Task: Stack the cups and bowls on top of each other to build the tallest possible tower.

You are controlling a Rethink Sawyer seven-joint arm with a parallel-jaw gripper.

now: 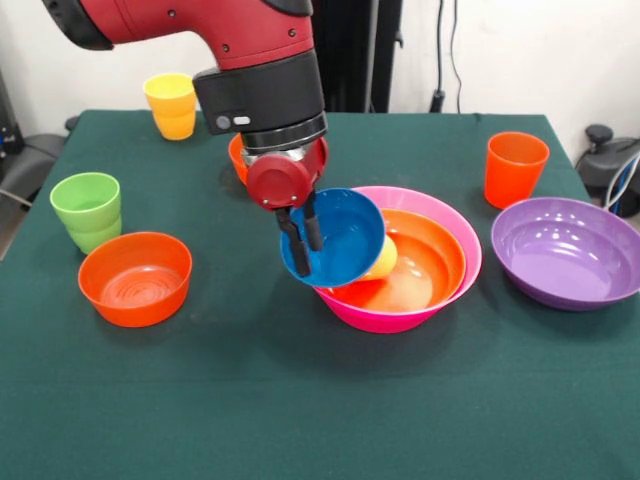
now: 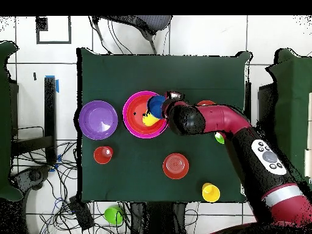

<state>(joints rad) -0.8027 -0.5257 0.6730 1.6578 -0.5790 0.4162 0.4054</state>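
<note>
My gripper (image 1: 303, 235) is shut on the near rim of the small blue bowl (image 1: 340, 238) and holds it tilted over the left edge of the tower. The tower is the largest pink bowl (image 1: 400, 312) with the large orange bowl (image 1: 425, 262) nested in it and a yellow cup (image 1: 384, 262) lying inside. In the overhead view my gripper (image 2: 169, 97) holds the blue bowl (image 2: 156, 106) over the right side of the pink bowl (image 2: 130, 113), beside the yellow cup (image 2: 149, 120). The purple bowl (image 1: 565, 252) stands to the right.
An orange cup (image 1: 515, 168) stands at the far right, a green cup (image 1: 88, 210) and a small orange bowl (image 1: 135, 278) at the left, and a yellow cup (image 1: 172, 105) at the back left. Another small orange bowl (image 1: 237, 156) shows behind my arm.
</note>
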